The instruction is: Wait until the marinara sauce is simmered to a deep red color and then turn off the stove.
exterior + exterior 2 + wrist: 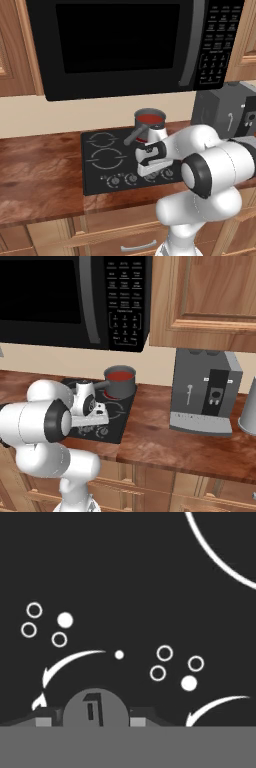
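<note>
The marinara sauce is a red round surface inside the dark grey saucepan, which stands on the back right burner of the stove. The pan's handle points toward the front left. My gripper reaches down over the stove's front knob row. In the hand view a round grey knob sits between the two fingertips, which stand open on either side of it. White burner markings surround it on the black glass.
A big black microwave hangs above the stove. A grey coffee machine stands on the wooden counter to the right, with a grey cup beyond it. More knobs lie left of my hand.
</note>
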You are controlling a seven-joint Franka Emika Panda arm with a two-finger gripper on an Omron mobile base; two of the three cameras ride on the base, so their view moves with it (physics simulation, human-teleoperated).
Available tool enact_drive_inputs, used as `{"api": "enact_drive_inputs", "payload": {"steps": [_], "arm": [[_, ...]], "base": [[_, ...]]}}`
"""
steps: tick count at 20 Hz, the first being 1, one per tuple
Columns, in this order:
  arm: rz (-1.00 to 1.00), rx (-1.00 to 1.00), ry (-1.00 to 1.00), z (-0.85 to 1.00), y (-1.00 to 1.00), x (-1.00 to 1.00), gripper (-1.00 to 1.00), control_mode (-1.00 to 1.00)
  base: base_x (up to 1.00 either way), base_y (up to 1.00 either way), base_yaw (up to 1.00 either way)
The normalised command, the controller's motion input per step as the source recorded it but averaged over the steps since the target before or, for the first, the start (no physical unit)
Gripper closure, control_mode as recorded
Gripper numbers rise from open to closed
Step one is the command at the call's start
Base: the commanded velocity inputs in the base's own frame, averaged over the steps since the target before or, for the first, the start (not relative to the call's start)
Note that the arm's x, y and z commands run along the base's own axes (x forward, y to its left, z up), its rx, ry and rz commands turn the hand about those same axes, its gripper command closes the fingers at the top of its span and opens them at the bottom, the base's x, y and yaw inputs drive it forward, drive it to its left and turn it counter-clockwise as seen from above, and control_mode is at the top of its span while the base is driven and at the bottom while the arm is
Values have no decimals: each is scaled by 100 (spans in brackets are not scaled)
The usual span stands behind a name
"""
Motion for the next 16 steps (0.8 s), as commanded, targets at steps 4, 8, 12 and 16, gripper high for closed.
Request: {"api": "enact_drive_inputs", "payload": {"steps": [4, 8, 12, 16], "arm": [[-23, 0, 2, 0, -22, 0, 100, -100], [-24, 0, 3, 0, -23, 0, 100, -100], [-21, 2, 3, 0, -20, 0, 100, -100], [-12, 3, 2, 0, -6, 0, 100, -100]], "base": [[0, 0, 0], [0, 0, 0], [0, 0, 0], [0, 0, 0]]}}
